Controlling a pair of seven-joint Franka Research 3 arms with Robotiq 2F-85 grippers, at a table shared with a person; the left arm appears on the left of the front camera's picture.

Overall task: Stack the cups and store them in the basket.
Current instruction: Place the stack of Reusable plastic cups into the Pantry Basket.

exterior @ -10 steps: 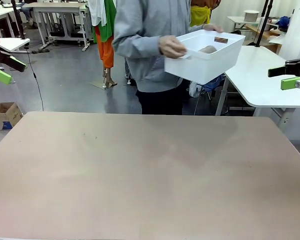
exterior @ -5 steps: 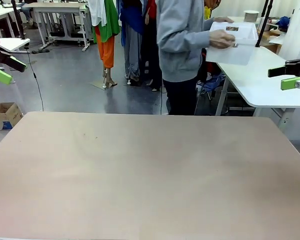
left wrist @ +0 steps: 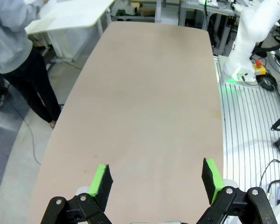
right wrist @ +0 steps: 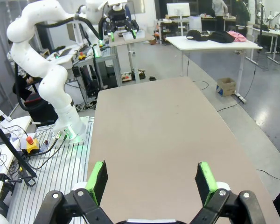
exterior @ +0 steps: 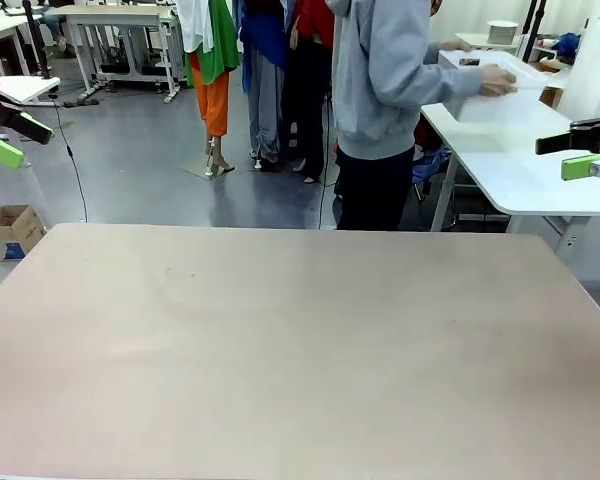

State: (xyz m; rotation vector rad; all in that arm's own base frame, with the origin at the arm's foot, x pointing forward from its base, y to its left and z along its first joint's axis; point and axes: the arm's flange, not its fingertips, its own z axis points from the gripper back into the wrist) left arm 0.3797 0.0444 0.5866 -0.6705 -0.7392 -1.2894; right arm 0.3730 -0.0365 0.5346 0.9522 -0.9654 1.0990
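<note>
Task looks finished: person's hand (exterior: 498,82) sets basket (exterior: 500,95) on side table (exterior: 520,170), well apart from tabletop (exterior: 300,340). Left gripper (left wrist: 156,179) and right gripper (right wrist: 150,181) jaws open, empty; no next move needed.

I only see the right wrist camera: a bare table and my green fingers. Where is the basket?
Observer: The basket is at the white side table, past our table's far right corner.
Operator: Is somebody holding it?
Observer: Yes, a person in a grey top has a hand on its rim.
Operator: What is my other tool doing?
Observer: The left tool hangs open above our table, with nothing between its pads.
</note>
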